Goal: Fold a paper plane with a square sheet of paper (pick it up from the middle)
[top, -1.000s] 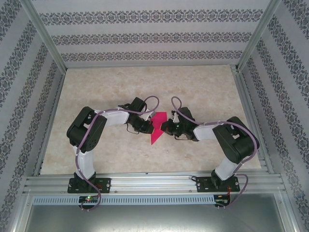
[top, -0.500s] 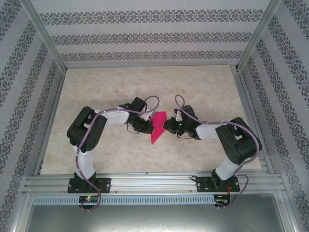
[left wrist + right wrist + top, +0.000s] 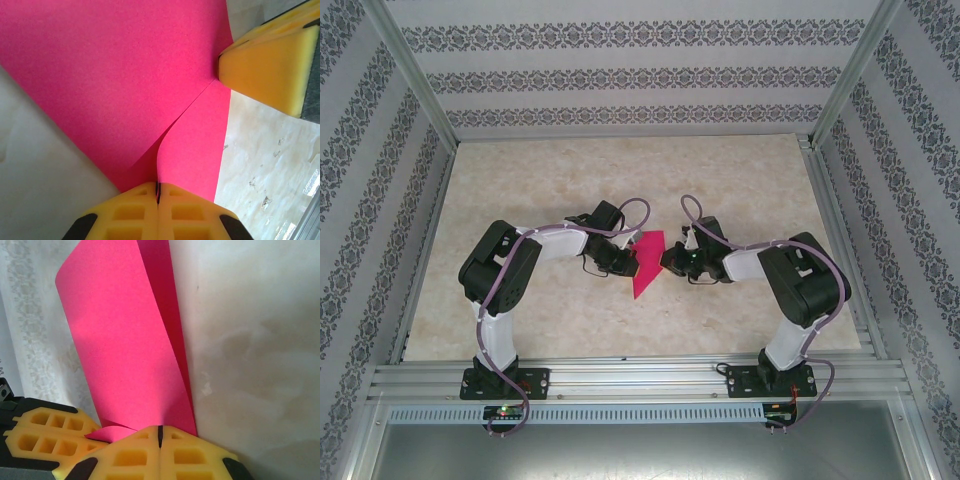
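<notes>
Rail (image 3: 640, 380): both arm bases are bolted here, at the near edge of the counter (image 3: 520, 180).
Left arm (image 3: 500, 275): rises from its base, elbow bent, forearm reaching right toward the middle, wrist low.
Right arm (image 3: 805, 285): mirrors it, elbow bent, forearm reaching left, wrist low.
Left jaws: pressed together, pinching the paper (image 3: 125, 75) on its left side; a raised flap runs into the seam between the yellow pads (image 3: 130, 215).
Right jaws: pressed together, pressing the fold down at the paper's right side.
Paper: magenta, partly folded into a wedge pointing toward the near edge, mid-counter between the two wrists.
Walls (image 3: 640, 80): patterned, behind the counter.
</notes>
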